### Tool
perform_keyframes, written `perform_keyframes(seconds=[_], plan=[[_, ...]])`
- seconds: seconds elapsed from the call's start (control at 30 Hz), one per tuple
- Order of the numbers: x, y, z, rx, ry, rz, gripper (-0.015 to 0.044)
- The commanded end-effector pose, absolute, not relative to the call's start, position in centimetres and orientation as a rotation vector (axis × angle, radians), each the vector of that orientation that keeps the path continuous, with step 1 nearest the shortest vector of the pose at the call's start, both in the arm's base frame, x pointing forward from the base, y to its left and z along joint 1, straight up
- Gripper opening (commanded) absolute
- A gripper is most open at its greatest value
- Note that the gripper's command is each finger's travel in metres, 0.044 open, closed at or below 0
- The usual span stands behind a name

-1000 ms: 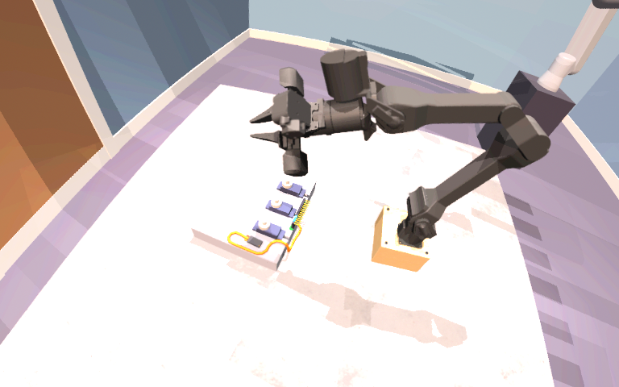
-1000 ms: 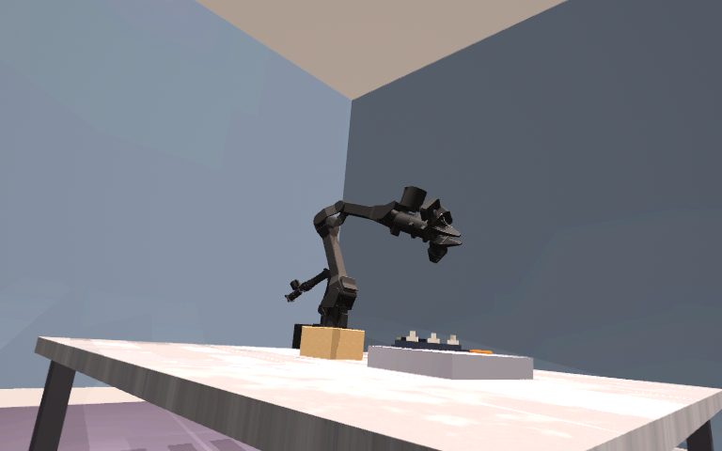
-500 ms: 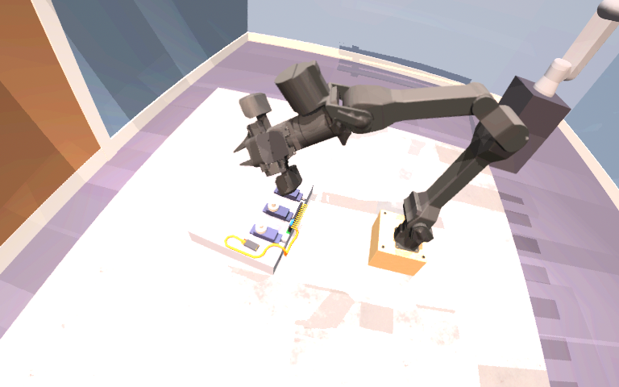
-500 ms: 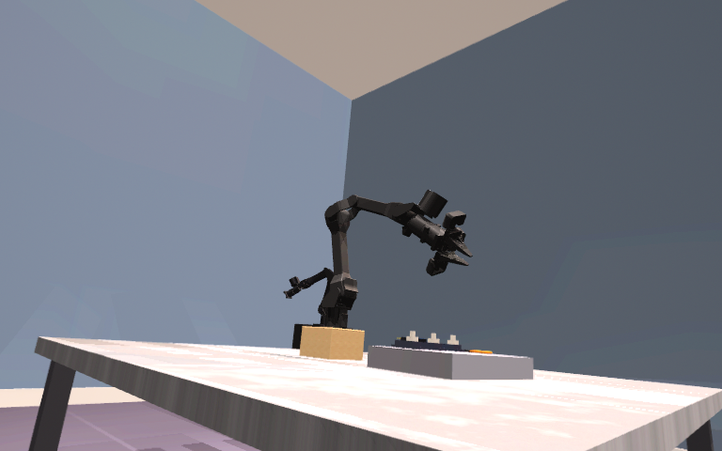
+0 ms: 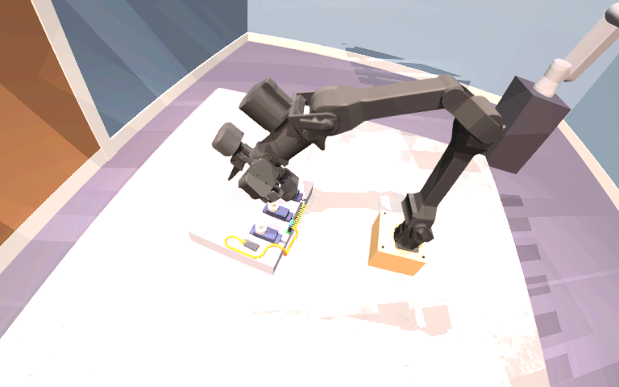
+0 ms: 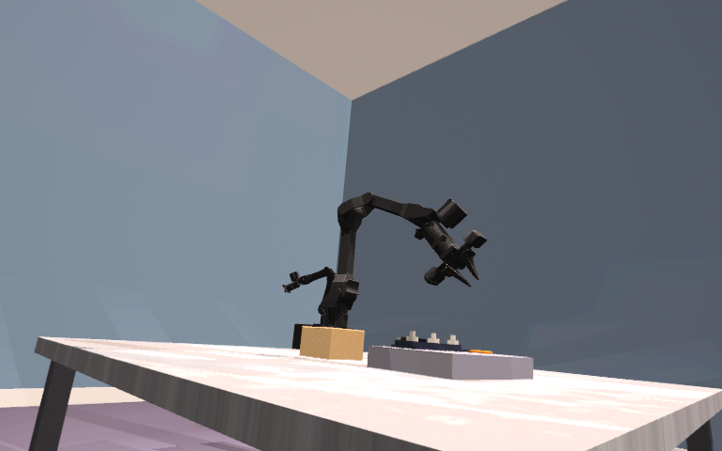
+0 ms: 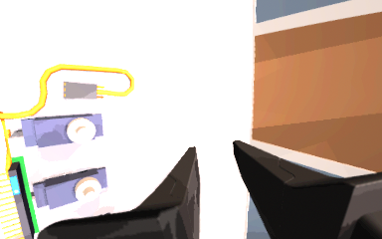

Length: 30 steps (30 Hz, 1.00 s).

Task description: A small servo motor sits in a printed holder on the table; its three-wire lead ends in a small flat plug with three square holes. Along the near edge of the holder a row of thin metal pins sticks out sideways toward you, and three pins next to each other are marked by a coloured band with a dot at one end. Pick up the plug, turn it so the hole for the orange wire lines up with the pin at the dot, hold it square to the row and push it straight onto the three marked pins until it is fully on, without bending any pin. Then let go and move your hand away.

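The small grey plug (image 5: 251, 244) (image 7: 81, 90) lies flat on the pale holder (image 5: 231, 248) (image 6: 491, 367). Its yellow-orange lead (image 5: 258, 256) (image 7: 90, 68) loops around it and runs to the pin edge. The row of thin pins (image 5: 298, 216) (image 7: 9, 204) shows beside a cyan mark (image 5: 291, 223) (image 7: 15, 184) and green; which pin has the dot is too small to tell. My gripper (image 6: 474, 282) (image 7: 214, 149) is partly open and empty, high above the holder, pointing down at a slant. In the wrist view the plug is up and left of the fingertips.
Blue servos with white hubs (image 5: 260, 226) (image 7: 81, 130) stand on the holder beside the plug. The arm's wooden base block (image 5: 394, 264) (image 6: 332, 343) stands beyond the pin side. A dark box (image 5: 525, 127) is behind the arm.
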<state>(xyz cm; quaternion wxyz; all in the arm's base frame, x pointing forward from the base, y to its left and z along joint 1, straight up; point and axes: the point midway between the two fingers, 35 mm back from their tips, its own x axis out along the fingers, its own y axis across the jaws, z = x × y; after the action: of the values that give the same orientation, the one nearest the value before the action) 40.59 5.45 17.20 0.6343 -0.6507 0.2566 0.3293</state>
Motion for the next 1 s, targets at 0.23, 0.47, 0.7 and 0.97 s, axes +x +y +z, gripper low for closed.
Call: perform_keyframes(seconds=[0.23, 0.47, 0.7, 0.97], plan=[[41.0, 6.8, 14.1, -1.725, 0.584, 1.045, 0.0115], [40.9, 7.5, 11.9, -1.86, 0.557, 1.257, 0.0115], [40.6, 8.2, 9.8, -1.974, 0.499, 1.486, 0.0115], [40.0, 8.9, 7.5, -2.072, 0.391, 1.762, 0.0115]])
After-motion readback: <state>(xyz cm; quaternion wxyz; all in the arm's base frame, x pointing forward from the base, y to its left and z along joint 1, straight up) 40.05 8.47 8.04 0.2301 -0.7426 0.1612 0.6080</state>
